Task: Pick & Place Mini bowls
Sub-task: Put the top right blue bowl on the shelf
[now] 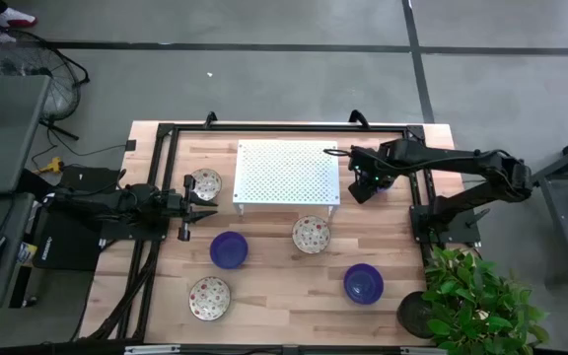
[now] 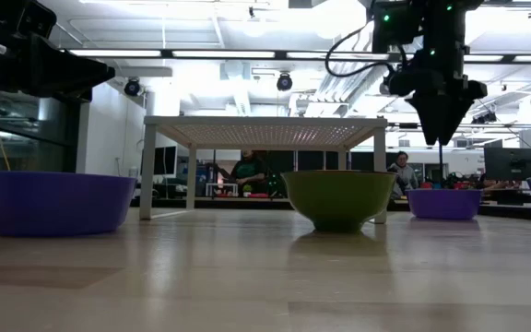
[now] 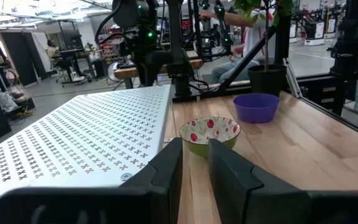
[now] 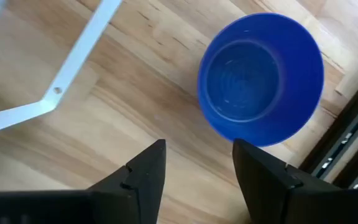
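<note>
White perforated rack (image 1: 288,172) at the table's far centre, its top bare; 5 mini bowls visible from above: blue (image 1: 229,249), blue (image 1: 363,283), speckled (image 1: 311,234), speckled (image 1: 209,297), speckled (image 1: 205,183); a sixth, blue (image 4: 260,78), lies below the right gripper (image 4: 194,163), spread and empty; left gripper (image 3: 194,163) narrowly parted, holding nothing; judged: placement not begun.

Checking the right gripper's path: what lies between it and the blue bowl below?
Nothing: the right wrist view shows only bare wood between the right gripper and the blue bowl.
</note>
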`<state>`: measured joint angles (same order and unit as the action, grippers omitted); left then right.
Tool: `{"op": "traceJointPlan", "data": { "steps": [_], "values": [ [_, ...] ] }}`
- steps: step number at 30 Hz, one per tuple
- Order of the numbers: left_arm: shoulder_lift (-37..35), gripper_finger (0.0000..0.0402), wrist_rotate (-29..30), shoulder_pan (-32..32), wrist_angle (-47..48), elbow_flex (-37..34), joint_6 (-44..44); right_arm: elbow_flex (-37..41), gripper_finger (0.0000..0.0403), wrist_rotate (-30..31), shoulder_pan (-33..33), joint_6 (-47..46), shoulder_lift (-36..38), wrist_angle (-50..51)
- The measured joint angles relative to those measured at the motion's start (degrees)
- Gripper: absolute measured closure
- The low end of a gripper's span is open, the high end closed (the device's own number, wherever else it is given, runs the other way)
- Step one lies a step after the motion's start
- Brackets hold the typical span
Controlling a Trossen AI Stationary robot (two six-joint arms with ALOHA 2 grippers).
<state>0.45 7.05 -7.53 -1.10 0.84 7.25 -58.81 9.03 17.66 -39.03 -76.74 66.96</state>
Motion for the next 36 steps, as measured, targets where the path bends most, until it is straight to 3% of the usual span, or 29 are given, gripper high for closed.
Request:
{"op": "traceJointPlan", "data": {
  "steps": [8, 13, 18, 29, 36],
  "values": [
    [0.0, 0.033, 0.0, 0.0, 0.0, 0.0, 0.0, 0.0, 0.0173, -3.2, 0.0, 2.7, -7.1, -5.4],
    [0.0, 0.033, 0.0, 0.0, 0.0, 0.0, 0.0, 0.0, 0.0168, -3.2, 1.7, 6.7, -9.8, -4.7],
    [0.0, 0.033, 0.0, 0.0, 0.0, 0.0, 0.0, 1.9, 0.0175, -1.7, 4.3, 8.1, -9.1, -4.6],
    [0.0, 0.033, 0.0, 0.0, 0.0, 0.0, 0.0, 12.7, 0.0179, -4.9, 6.1, 12.6, -3.7, -11.4],
    [0.0, 0.033, 0.0, 0.0, 0.0, 0.0, 0.0, 15.1, 0.0179, -6.0, 6.3, 20.1, -1.9, -14.8]
  ]
}}
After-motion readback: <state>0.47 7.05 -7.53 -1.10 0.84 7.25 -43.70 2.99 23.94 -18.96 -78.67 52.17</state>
